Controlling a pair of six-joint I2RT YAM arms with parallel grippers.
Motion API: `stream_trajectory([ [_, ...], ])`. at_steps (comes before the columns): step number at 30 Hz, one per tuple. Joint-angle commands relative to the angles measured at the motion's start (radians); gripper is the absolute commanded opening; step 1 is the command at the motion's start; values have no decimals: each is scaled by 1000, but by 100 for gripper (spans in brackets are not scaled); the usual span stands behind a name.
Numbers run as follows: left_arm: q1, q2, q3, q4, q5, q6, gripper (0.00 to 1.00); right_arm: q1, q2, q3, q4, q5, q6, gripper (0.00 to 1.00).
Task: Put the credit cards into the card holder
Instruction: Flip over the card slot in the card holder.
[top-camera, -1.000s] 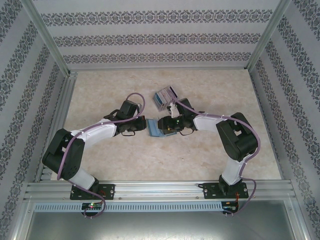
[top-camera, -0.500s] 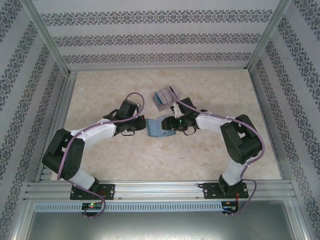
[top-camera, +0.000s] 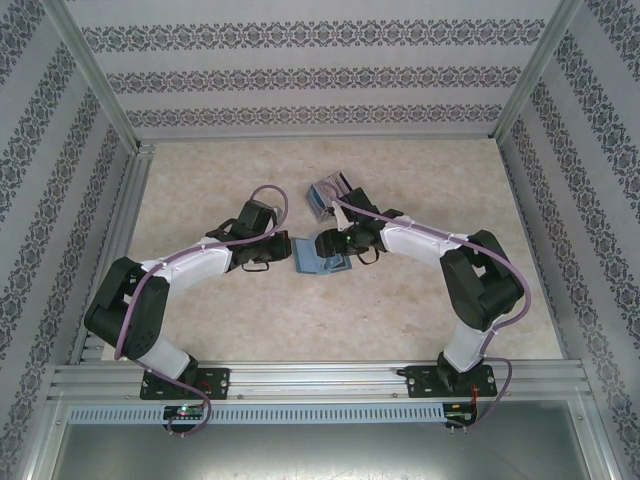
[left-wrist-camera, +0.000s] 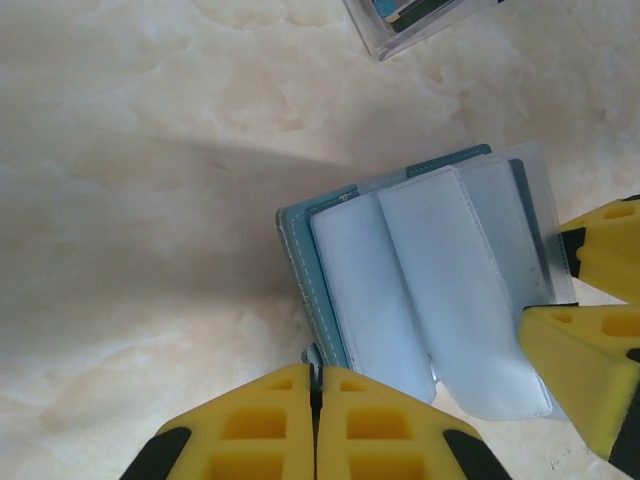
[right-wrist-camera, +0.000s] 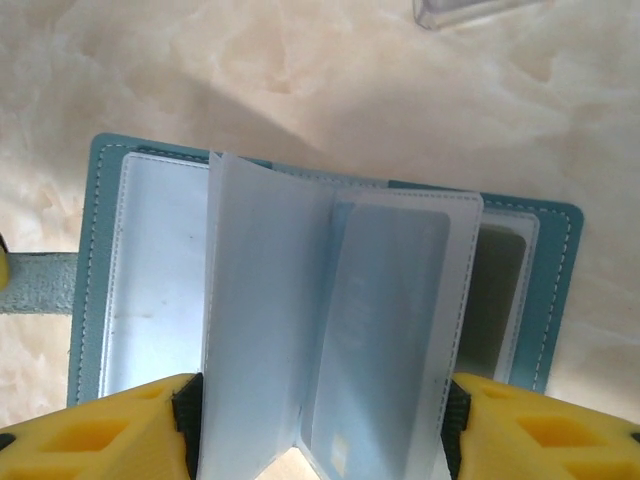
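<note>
The teal card holder (top-camera: 310, 263) lies open on the table between both grippers, its clear sleeves fanned up (left-wrist-camera: 430, 280). My left gripper (left-wrist-camera: 315, 385) is shut on the holder's small teal tab at its near edge, and stands left of the holder in the top view (top-camera: 285, 253). My right gripper (right-wrist-camera: 320, 420) is open, its pads spread on either side of two raised sleeves (right-wrist-camera: 270, 300). A pale blue card (right-wrist-camera: 385, 330) sits inside one sleeve. The remaining credit cards (top-camera: 325, 196) lie in a clear plastic case just behind the right gripper (top-camera: 332, 247).
The cards' clear case corner shows at the top of the left wrist view (left-wrist-camera: 420, 20). Marble-patterned tabletop (top-camera: 220, 170) extends to the left and back. Patterned walls and aluminium rails (top-camera: 130, 200) bound the workspace.
My right gripper has turned a little over the holder, and its jaws have spread slightly wider. The left arm has stayed put, still pinching the tab.
</note>
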Motion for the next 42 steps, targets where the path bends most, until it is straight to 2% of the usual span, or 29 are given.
stream_trajectory([
  [1,10,-12,-8,30,9,-16,0,20,7,42,-82,125,-49,65],
  [6,11,-6,-9,39,13,-19,0,51,20,91,-154,222,-86,66],
  [11,11,-3,-8,43,17,-19,0,84,62,142,-187,256,-105,66],
  [13,10,-5,-10,41,17,-19,0,83,77,142,-159,208,-95,66],
  [16,10,-8,-12,41,14,-18,0,75,106,121,-69,53,-48,66],
  [22,17,-10,-25,35,-3,-13,0,99,122,118,44,-166,37,65],
  [27,29,18,-43,53,20,-16,0,60,63,94,86,-239,69,66],
  [28,30,23,-46,53,24,-15,4,45,48,90,75,-229,63,66],
  [31,34,26,-56,44,30,-13,30,-22,8,90,21,-159,28,67],
  [34,37,7,-63,26,8,-4,45,-106,-13,98,-7,-90,2,67],
  [37,44,-15,-58,-4,-14,6,55,-179,-4,143,-28,-63,-19,67],
  [42,52,-49,-32,-52,-37,22,62,-232,93,322,-123,-7,-92,67],
])
